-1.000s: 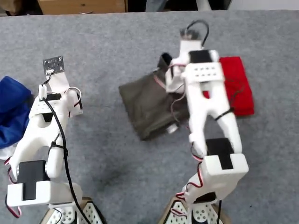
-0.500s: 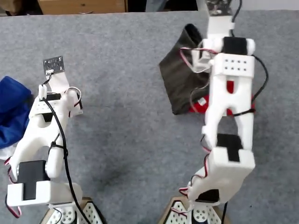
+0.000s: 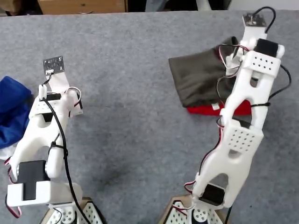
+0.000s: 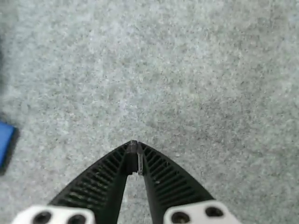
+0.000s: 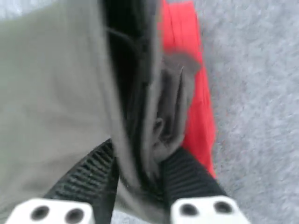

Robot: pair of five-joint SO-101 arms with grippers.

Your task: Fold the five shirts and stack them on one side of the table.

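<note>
Covering most of red shirt [image 3: 198,110], olive shirt [image 3: 196,79] gripped by R hand [image 5: 140,163]; L hand [image 4: 134,147] clenched.

White arms [image 3: 39,126], black end effectors [image 4: 134,148], perhaps ribbed

The right gripper [image 5: 140,161], clamped on the olive shirt [image 3: 196,79], travels from frame centre to the upper right. The olive shirt now covers most of the previously exposed red shirt [image 3: 203,110].
</note>
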